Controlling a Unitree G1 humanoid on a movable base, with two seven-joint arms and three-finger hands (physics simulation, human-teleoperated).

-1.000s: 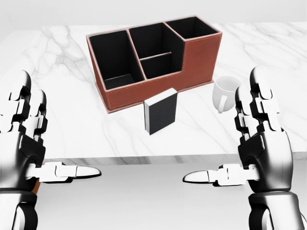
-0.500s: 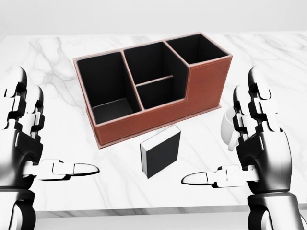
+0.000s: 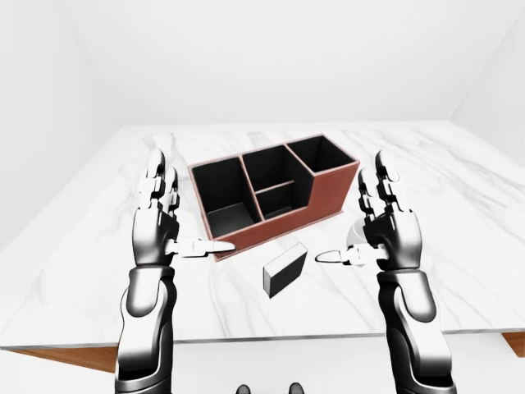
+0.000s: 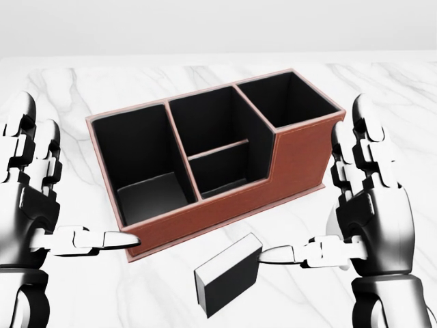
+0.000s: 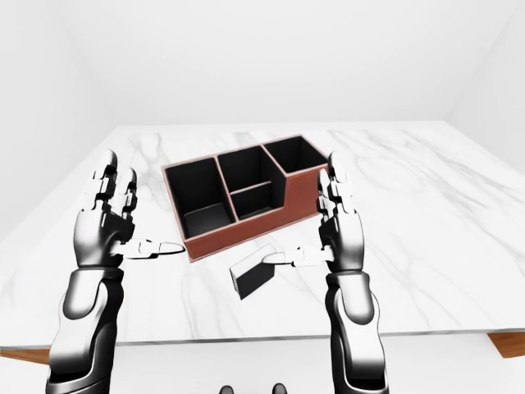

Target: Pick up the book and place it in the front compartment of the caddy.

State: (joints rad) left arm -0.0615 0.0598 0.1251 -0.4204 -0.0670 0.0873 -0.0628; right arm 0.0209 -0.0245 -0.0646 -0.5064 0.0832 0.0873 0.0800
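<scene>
My left hand [image 4: 37,205] is raised and spread wide, thumb pointing inward, nothing in it. My right hand [image 4: 372,212] is likewise splayed and empty; its thumb tip only overlaps the book's [image 4: 229,275] upper right corner in the head view, in the air and short of the book. In the head view the book, dark with a pale edge, lies on the marble table [image 3: 74,246] at 6 o'clock of the brown caddy [image 4: 218,160], just apart from it. I see a white mug [image 3: 354,237] partly hidden behind the right hand.

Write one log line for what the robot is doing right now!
phase: moving up to the table | left hand: open, empty | right hand: open, empty | book: on table, below caddy in head view | caddy: empty
</scene>
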